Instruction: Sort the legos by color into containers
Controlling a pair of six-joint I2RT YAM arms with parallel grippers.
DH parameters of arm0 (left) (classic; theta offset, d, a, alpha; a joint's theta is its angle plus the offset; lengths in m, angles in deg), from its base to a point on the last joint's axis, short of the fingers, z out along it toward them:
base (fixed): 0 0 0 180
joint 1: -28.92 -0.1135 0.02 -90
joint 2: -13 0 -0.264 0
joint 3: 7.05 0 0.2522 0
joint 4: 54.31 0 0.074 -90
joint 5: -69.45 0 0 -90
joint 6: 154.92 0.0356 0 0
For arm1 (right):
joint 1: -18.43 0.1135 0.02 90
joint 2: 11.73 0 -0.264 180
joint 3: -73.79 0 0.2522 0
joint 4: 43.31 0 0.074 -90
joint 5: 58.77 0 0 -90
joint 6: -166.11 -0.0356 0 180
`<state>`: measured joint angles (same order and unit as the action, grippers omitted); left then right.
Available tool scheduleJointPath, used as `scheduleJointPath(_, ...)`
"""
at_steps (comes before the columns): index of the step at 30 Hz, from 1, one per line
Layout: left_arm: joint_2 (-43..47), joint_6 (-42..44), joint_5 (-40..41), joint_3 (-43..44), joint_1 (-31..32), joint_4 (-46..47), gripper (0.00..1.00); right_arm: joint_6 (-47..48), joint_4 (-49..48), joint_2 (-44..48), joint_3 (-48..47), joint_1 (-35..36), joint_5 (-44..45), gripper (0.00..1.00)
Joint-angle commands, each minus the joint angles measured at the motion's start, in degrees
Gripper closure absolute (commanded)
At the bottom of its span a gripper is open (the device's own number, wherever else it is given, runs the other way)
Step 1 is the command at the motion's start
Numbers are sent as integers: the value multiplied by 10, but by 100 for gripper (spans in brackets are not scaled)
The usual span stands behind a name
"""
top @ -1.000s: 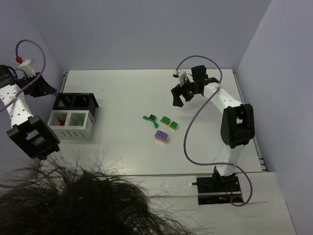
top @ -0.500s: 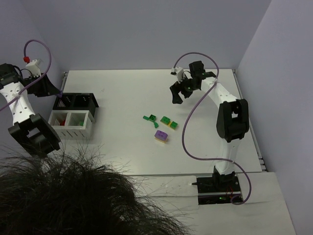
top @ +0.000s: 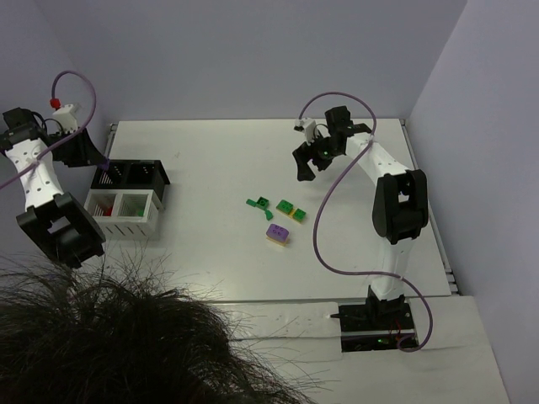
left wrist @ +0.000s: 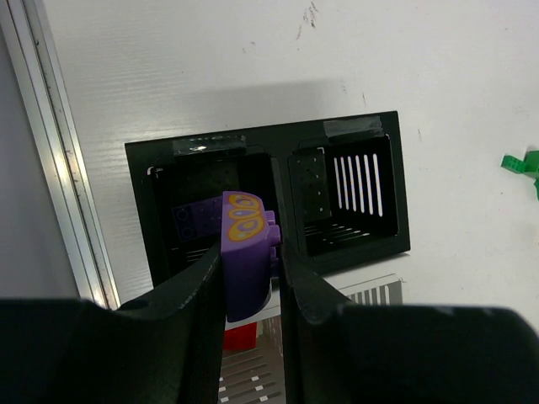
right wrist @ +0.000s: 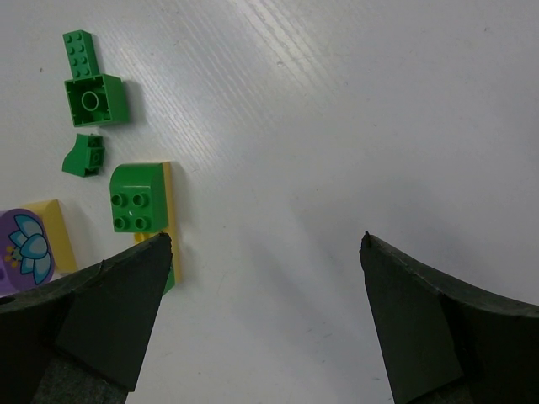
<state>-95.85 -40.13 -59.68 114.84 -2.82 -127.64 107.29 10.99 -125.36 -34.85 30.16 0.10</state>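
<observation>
One purple brick pinched over the black box

The left gripper (left wrist: 251, 248) is clamped on a purple studded plastic brick with yellow ovals on top (left wrist: 244, 229), one black finger pressed against each side. In the left wrist view this brick hangs over the left-hand compartment of the black slatted two-compartment box (left wrist: 282, 135). A second purple brick (left wrist: 192, 220) lies dimly on that compartment's floor. Touching the black box's near side is the white slatted divided box (top: 135, 227), with red bricks (top: 103, 208) in its left compartment. Both boxes stand at the left side of the white table (top: 210, 151).

The right gripper (right wrist: 263, 240) has its jaws spread wide with nothing between them, hovering over bare table well apart from the boxes. Loose legos lie to the left in its wrist view:
- a green square brick touching a thin green plate (right wrist: 94, 99)
- a small curved green piece (right wrist: 83, 156) just beside that brick
- a green brick on a yellow plate (right wrist: 135, 198)
- at the frame's edge, a purple-topped yellow brick (right wrist: 25, 244)

Seen from above, these form a small cluster near the table's middle, nearer the arm bases than the right gripper.

A person's dark hair (top: 126, 345) fills the lower left of the overhead view
</observation>
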Motion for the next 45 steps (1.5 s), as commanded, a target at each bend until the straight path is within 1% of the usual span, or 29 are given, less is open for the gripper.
scheduleJointPath(1,4,17,7,-7,7,3,76,5,15,7,-29,-5,-11,0)
scheduleJointPath(4,-1,17,12,-11,12,9,72,7,25,-4,-42,-3,-14,0)
scheduleJointPath(5,-4,17,17,-11,15,10,69,11,32,-6,-47,-3,-16,0)
scheduleJointPath(10,0,21,28,-27,20,26,59,15,35,5,-36,-2,-15,0)
scheduleJointPath(12,4,16,32,-39,22,40,51,16,34,13,-25,1,-13,0)
scheduleJointPath(16,11,14,29,-56,25,50,46,21,35,24,-16,3,-10,0)
scheduleJointPath(22,43,17,8,-81,30,75,45,53,75,32,-21,21,-13,0)
scheduleJointPath(26,82,34,-2,-106,41,85,45,63,99,41,-21,47,14,1)
scheduleJointPath(28,100,34,-7,-128,43,105,45,69,114,49,-18,62,28,4)
scheduleJointPath(30,125,31,-6,-148,46,125,45,77,121,69,-2,76,37,7)
scheduleJointPath(34,162,16,-2,-188,53,142,44,86,145,113,40,109,70,9)
scheduleJointPath(38,197,-2,1,-227,57,157,44,94,174,140,69,138,85,12)
scheduleJointPath(42,238,-1,11,-285,63,177,44,90,192,178,120,162,99,12)
scheduleJointPath(45,267,-9,23,-309,67,194,43,77,203,179,132,180,106,12)
